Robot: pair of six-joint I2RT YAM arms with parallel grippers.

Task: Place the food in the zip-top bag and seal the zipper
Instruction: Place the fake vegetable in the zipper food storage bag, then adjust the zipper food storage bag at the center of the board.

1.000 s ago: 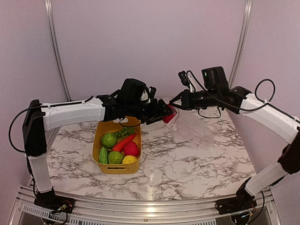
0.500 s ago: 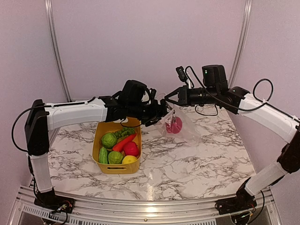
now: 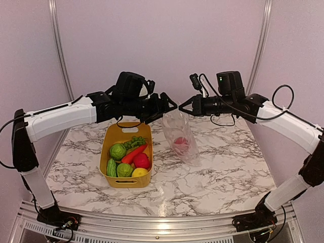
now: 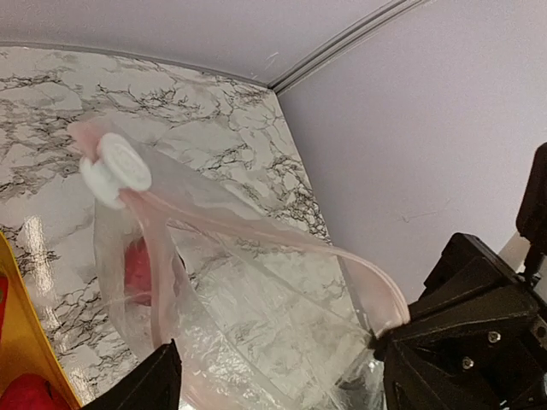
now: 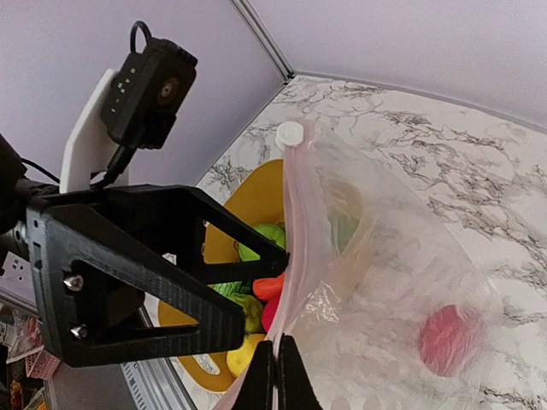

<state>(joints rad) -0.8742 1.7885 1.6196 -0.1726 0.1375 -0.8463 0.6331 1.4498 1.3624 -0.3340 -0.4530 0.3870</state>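
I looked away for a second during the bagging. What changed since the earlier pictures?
The left gripper released the pink-red ball, which now lies low in the zip-top bag, and drew back left, jaws open. The bag still hangs. Unchanged: the right gripper pinches the bag's mouth edge; the yellow bin and its contents.

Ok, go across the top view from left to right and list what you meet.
White left forearm → yellow bin → left gripper → right gripper → white right forearm. The zip-top bag hangs beneath both grippers and overlaps them, so it is left out of the order.
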